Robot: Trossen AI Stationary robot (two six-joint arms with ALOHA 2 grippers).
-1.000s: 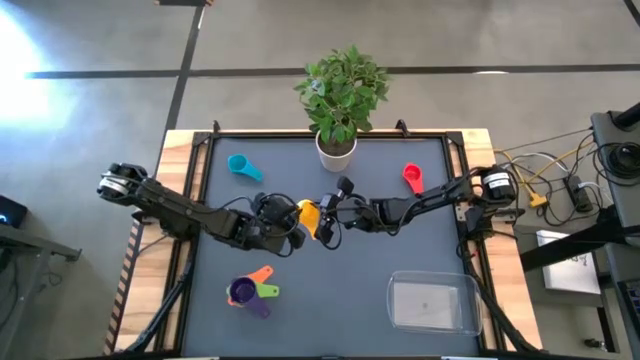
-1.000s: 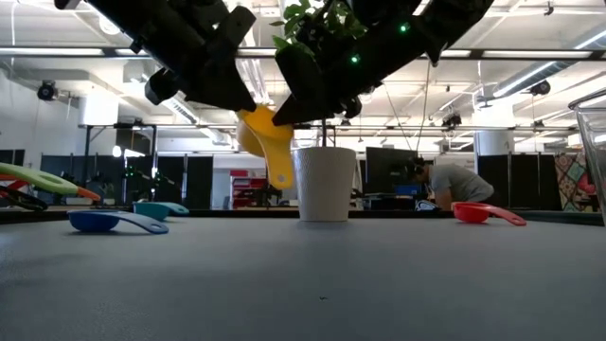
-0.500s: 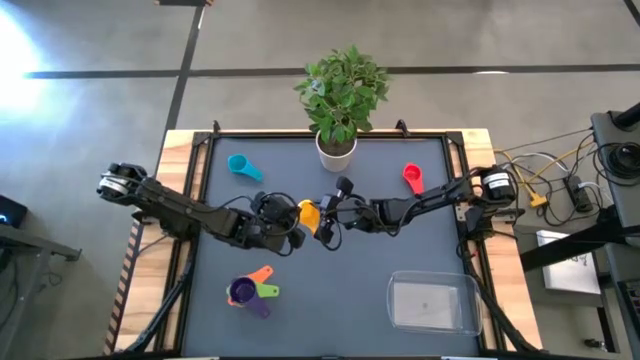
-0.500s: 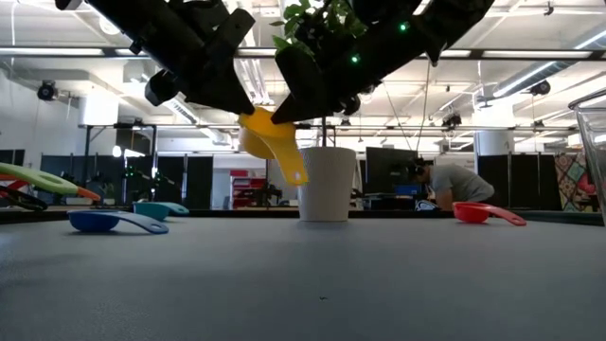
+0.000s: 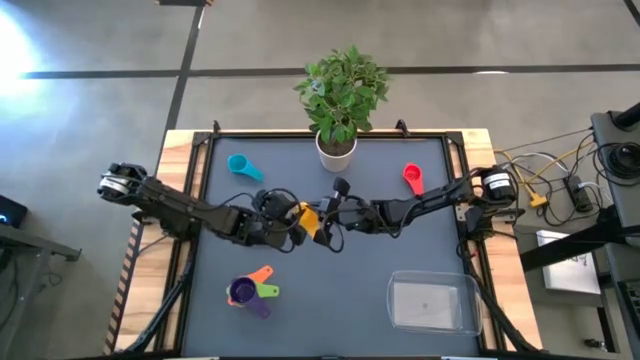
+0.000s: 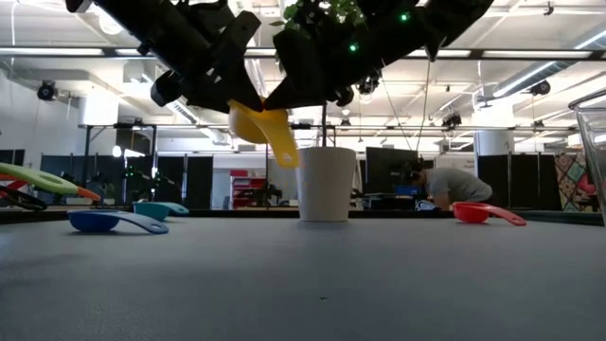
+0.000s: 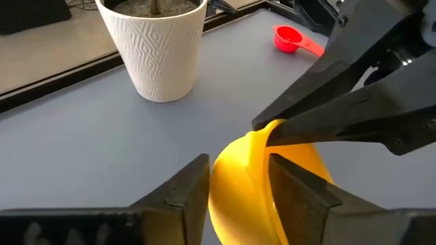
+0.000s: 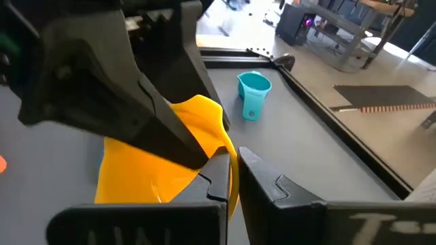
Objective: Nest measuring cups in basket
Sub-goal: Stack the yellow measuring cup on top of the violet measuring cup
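- The yellow cup [image 5: 309, 217] hangs in the air above the middle of the table [image 5: 420, 240], between the two grippers, which meet there.
- The right gripper [image 8: 233, 178] is closed on the rim of the yellow cup; its two fingers pinch the thin edge.
- The left gripper [image 7: 238, 187] has its fingers apart, one on each side of the cup; I cannot tell if they press it.
- In the high view I count one teal cup [image 5: 240, 165] near the far left corner and one red cup [image 5: 411, 177] on the far right side.
- A small group lies near the front left: a purple cup [image 5: 243, 292], an orange cup [image 5: 262, 273] and a green cup [image 5: 268, 291], close together.
- One clear basket [image 5: 432, 302] stands at the front right corner, well apart from both grippers.
- One white plant pot [image 5: 336, 148] stands at the far edge, in the middle.
- Only the low view shows a blue cup [image 6: 114, 221] on the table, and a person [image 6: 453, 184] in the room behind.
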